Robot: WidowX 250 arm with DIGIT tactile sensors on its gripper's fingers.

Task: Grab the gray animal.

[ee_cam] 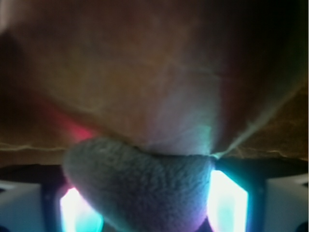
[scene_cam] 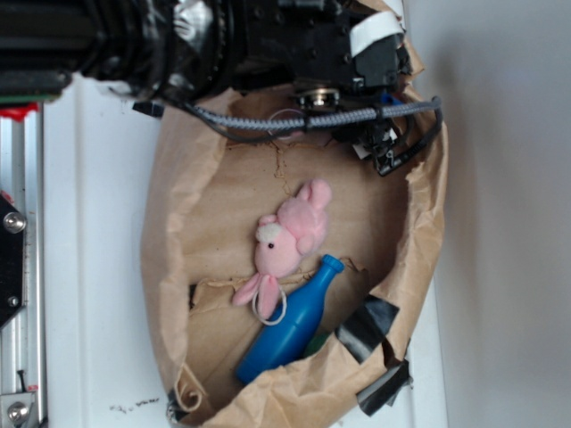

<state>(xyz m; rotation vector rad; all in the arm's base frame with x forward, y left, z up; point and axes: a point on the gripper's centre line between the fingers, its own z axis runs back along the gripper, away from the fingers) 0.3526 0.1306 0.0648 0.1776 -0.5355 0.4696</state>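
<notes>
In the wrist view the gray animal [ee_cam: 145, 188], a fuzzy dark gray plush, fills the gap between my gripper's [ee_cam: 154, 205] two glowing pads [ee_cam: 227, 198] and touches both. The gripper is shut on it, close above the brown paper. In the exterior view the gripper [scene_cam: 343, 111] hangs over the top end of the paper bag, and the arm hides its fingers and the gray animal. Only a thin white cord loop [scene_cam: 287, 116] shows there.
A light pink plush animal [scene_cam: 285, 239] with a white face patch lies in the middle of the crumpled brown paper bag [scene_cam: 178, 214]. A blue plastic bottle [scene_cam: 290, 323] lies beside it. The bag's raised walls ring the area, with black tape [scene_cam: 368, 328] at the lower right.
</notes>
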